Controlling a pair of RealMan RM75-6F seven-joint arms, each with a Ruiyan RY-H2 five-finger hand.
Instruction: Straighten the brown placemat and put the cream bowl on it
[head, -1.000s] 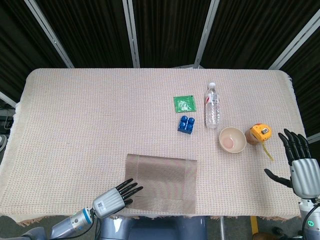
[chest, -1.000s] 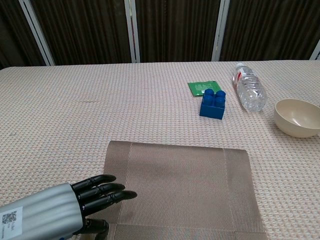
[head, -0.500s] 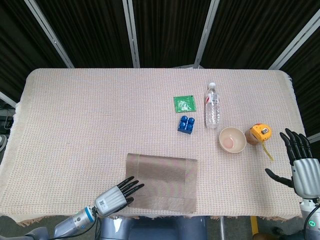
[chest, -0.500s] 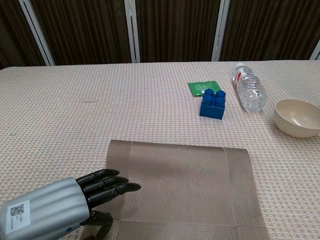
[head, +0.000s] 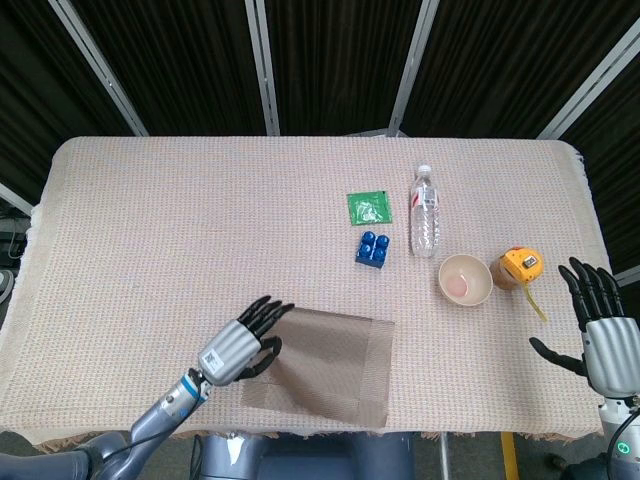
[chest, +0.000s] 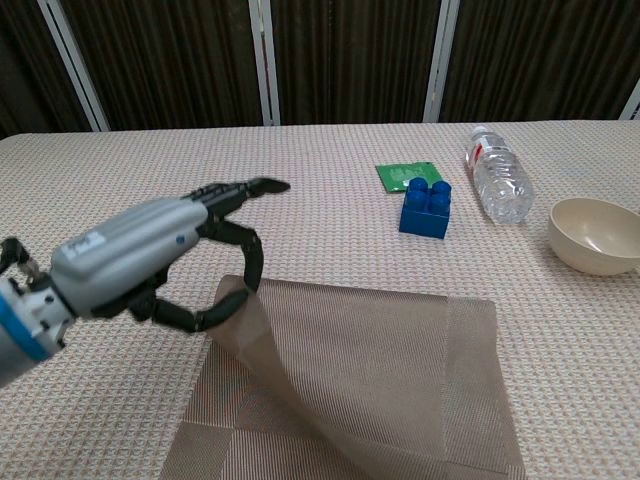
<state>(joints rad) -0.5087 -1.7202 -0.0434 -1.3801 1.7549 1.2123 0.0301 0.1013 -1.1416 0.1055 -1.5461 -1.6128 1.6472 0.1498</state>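
We see the brown placemat (head: 320, 366) near the table's front edge, long axis roughly left-right but skewed; our left hand (chest: 165, 262) pinches its far-left corner and holds it lifted off the cloth; the cream bowl (head: 465, 279) sits well apart; our right hand (head: 598, 322) hangs released, partly cut off.
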